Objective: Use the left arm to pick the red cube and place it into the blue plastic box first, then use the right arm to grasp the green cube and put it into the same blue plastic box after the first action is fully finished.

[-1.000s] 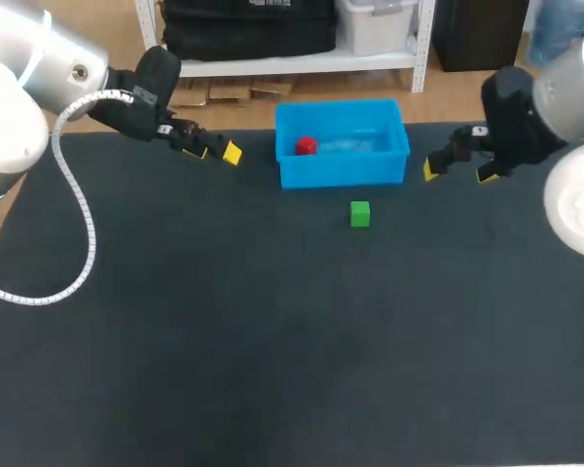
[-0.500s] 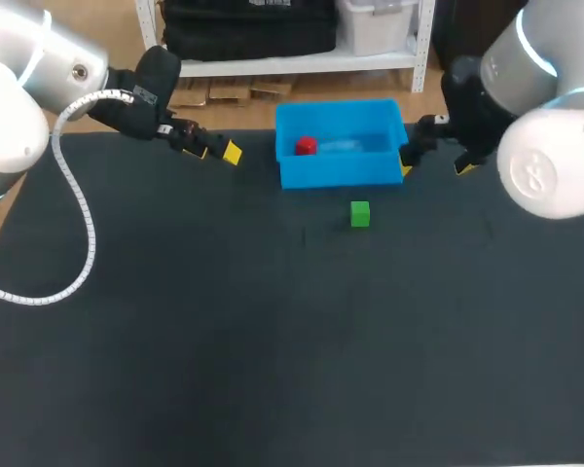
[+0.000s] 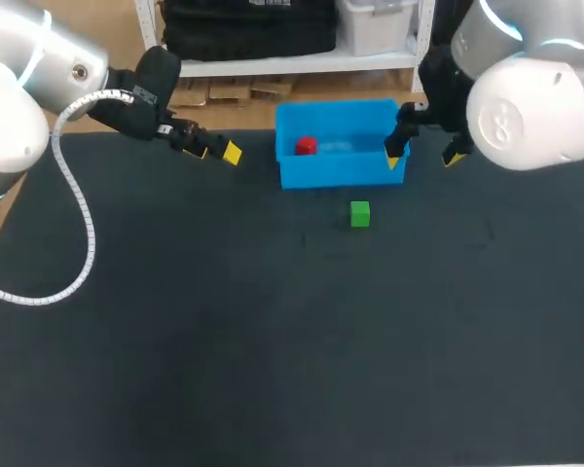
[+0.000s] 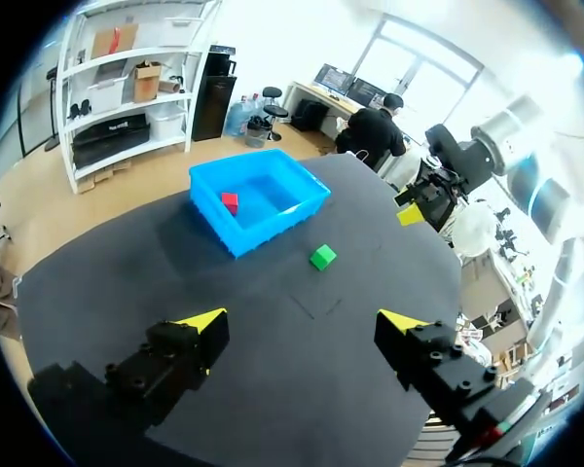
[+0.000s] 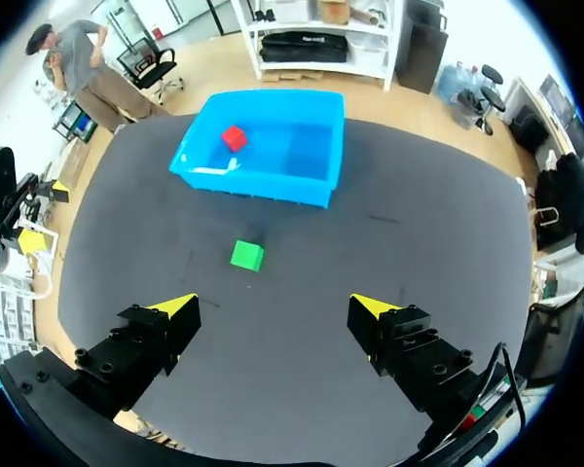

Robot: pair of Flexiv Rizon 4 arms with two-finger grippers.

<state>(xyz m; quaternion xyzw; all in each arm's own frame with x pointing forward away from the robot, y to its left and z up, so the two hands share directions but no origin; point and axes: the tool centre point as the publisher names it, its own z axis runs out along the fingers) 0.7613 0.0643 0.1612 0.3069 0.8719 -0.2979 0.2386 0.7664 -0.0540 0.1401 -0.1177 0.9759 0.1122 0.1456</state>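
The table is dark, and the nearest thing on it is the green cube; it lies flat on one face, just in front of the blue plastic box, apart from its front wall and not touching it; being a cube it has no long axis, and its sides seem about parallel with that wall, so I judge that fingers can close on either pair of sides. The box stands with its open side up and its long axis across the table, from left to right; the red cube rests inside, in the left part, so the first half of the task looks finished. The left gripper is off to the left of the box, well apart from it, its fingers wide with nothing between them; I think it is parked there to leave the way free. The right gripper hangs by the right end of the box, also spread wide and empty; in the right wrist view the green cube is ahead of its fingers, which fits an approach to it.
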